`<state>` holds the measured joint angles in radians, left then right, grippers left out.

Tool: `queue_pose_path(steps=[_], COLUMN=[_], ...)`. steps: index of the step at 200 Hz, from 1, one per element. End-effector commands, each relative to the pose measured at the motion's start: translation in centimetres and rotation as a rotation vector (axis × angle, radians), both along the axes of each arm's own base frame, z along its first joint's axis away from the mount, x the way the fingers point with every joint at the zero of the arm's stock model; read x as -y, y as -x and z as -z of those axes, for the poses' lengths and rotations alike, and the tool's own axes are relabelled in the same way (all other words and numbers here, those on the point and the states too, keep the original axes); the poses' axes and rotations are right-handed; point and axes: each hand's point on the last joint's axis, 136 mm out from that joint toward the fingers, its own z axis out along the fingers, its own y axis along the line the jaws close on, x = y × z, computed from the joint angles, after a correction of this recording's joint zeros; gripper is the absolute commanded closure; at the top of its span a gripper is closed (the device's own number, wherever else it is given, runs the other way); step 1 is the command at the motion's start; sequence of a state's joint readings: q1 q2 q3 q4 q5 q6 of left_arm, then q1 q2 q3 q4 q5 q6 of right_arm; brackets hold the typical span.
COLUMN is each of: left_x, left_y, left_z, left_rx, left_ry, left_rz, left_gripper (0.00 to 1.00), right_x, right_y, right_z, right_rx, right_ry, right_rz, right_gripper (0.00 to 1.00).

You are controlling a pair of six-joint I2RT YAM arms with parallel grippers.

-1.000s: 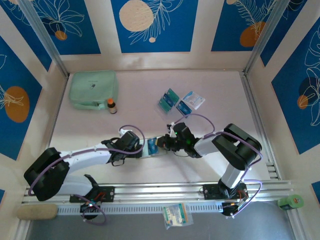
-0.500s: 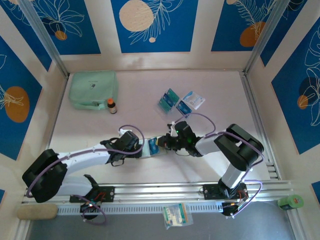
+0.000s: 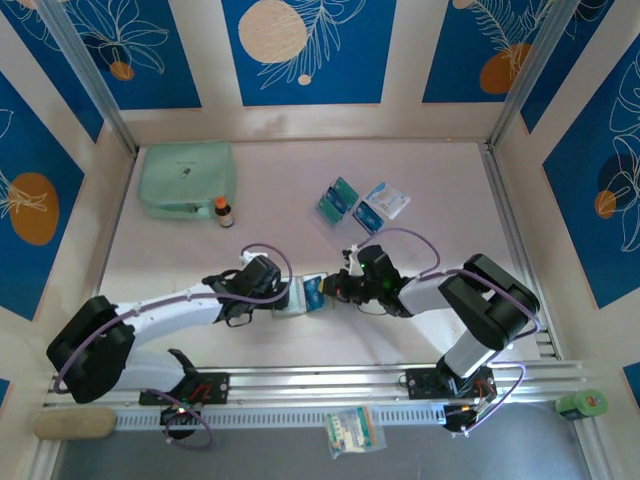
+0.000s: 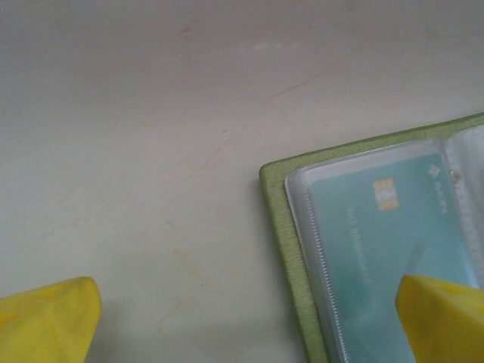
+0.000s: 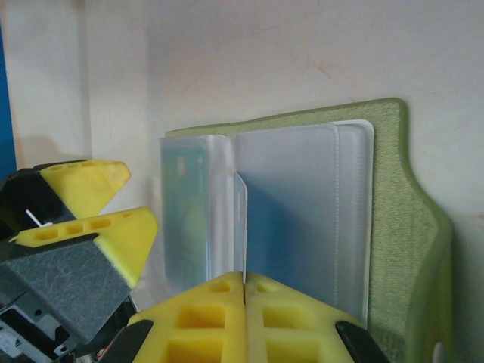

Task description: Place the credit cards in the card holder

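The olive-green card holder (image 3: 291,299) lies open on the table between both grippers. In the left wrist view its green edge (image 4: 283,249) frames a clear pocket holding a teal credit card (image 4: 386,242). My left gripper (image 4: 246,325) is open, and its right finger (image 4: 442,318) rests over that pocket. My right gripper (image 5: 243,281) is shut on another credit card (image 5: 241,219), held edge-on and upright over the holder's clear pockets (image 5: 302,212). The pocketed teal card (image 5: 185,219) lies just left of it. Several more teal and blue credit cards (image 3: 338,198) lie further back.
A white-and-blue flat packet (image 3: 388,202) lies beside the loose cards. A mint-green zip pouch (image 3: 187,178) and a small brown bottle (image 3: 223,211) stand at the back left. A small packet (image 3: 352,430) lies in front of the rail.
My right gripper and its card have shifted slightly right, and its elbow has swung outward. The left gripper has barely moved.
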<state>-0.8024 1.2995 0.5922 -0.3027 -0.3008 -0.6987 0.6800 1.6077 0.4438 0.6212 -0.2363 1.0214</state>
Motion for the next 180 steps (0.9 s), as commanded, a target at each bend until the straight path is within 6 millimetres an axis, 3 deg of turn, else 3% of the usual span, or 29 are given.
queue_pose_path(steps=[1,52,128,180], left_x=[0.0,-0.7,-2.7,-2.9], left_y=[-0.7,0.2,1.7,1.8], left_z=[-0.3,0.7,2.2,2.4], left_rx=[0.013,-0.020,-0.069,-0.077], left_ry=[-0.018,-0.025,-0.085,-0.098], left_rz=[-0.002,-0.014,-0.050,-0.058], left_gripper=[0.00,0.00,0.00,0.00], right_x=[-0.1,-0.9,-1.8,-2.2], right_y=[-0.2,-1.5,-2.4,-2.4], right_z=[-1.2,-2.2,-1.5,-1.1], right_rx=[0.057,0.113,0.137,0.142], right_ry=[-0.042,-0.093,-0.127,-0.123], right_rz=[-0.008,0.027,0.058,0.061], right_gripper=[1.00,1.00,1.00,1.00])
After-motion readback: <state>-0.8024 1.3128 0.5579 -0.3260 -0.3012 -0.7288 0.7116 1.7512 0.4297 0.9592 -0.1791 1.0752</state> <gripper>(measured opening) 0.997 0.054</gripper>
